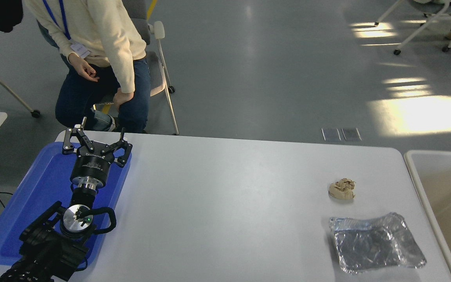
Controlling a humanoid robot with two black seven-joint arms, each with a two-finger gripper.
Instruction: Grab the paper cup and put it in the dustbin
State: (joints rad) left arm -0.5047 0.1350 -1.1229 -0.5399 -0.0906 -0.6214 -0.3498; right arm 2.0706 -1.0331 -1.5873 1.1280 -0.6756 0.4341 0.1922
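The paper cup is out of view. The dustbin (417, 172), with an off-white rim and a beige inside, stands off the table's right edge and is cut by the picture's border. My left gripper (95, 139) is parked over the blue tray at the lower left, its fingers spread open and holding nothing. My right arm and its gripper do not show anywhere in the picture.
A crumpled tan paper ball (342, 189) lies near the table's right side, with a crinkled silver foil tray (376, 243) in front of it. The blue plastic tray (33, 196) lies under my left arm. A person (100, 51) sits on a chair beyond the table's far left corner.
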